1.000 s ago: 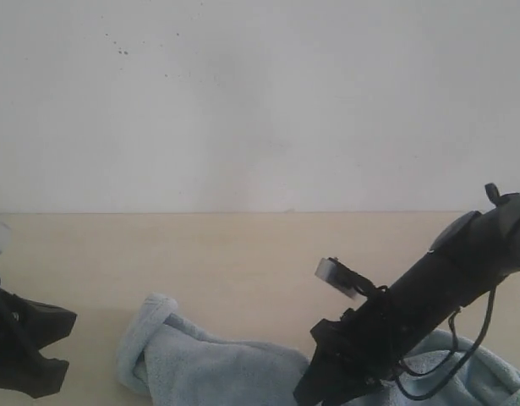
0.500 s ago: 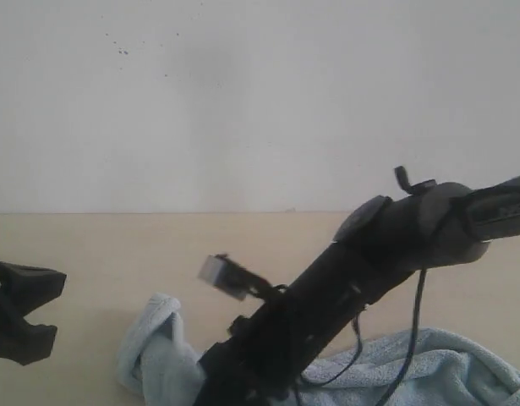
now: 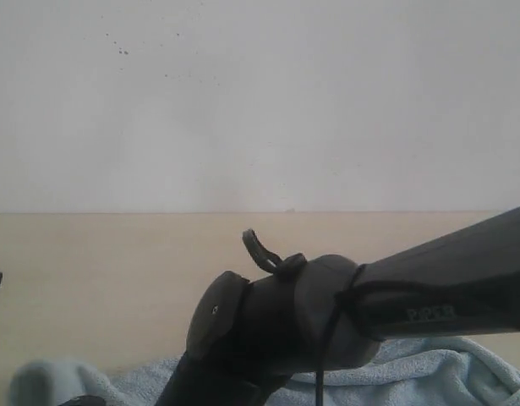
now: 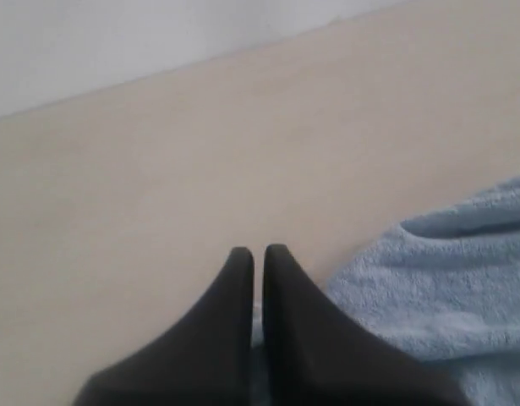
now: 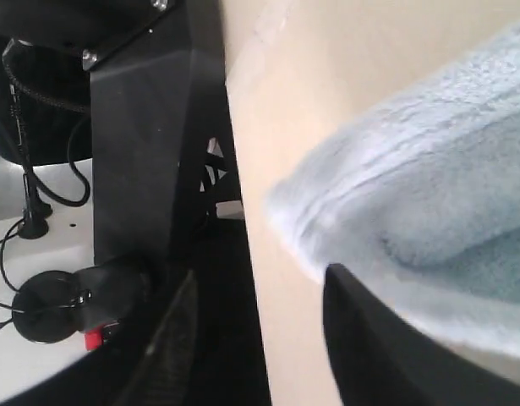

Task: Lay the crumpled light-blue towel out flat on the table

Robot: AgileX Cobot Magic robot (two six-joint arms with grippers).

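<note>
The light-blue towel (image 3: 429,376) lies crumpled along the near edge of the beige table (image 3: 116,254), with one end at the lower left (image 3: 40,381). My right arm (image 3: 327,321) reaches across it to the left, and its gripper is below the exterior frame. In the right wrist view the right gripper (image 5: 261,272) is open with nothing between its fingers. One finger (image 5: 361,338) is over the towel's hemmed end (image 5: 395,203), the other beyond the table edge. The left gripper (image 4: 258,254) is shut, well above the table, beside the towel (image 4: 437,288).
A white wall (image 3: 260,101) stands behind the table. In the right wrist view, a black stand (image 5: 141,127) and cables (image 5: 31,203) sit past the table edge (image 5: 238,169). Bare tabletop (image 4: 200,152) stretches ahead of the left gripper.
My right arm has swept left across the front of the table. The towel's left end has shifted left with it. The left gripper has slid almost out of the exterior view.
</note>
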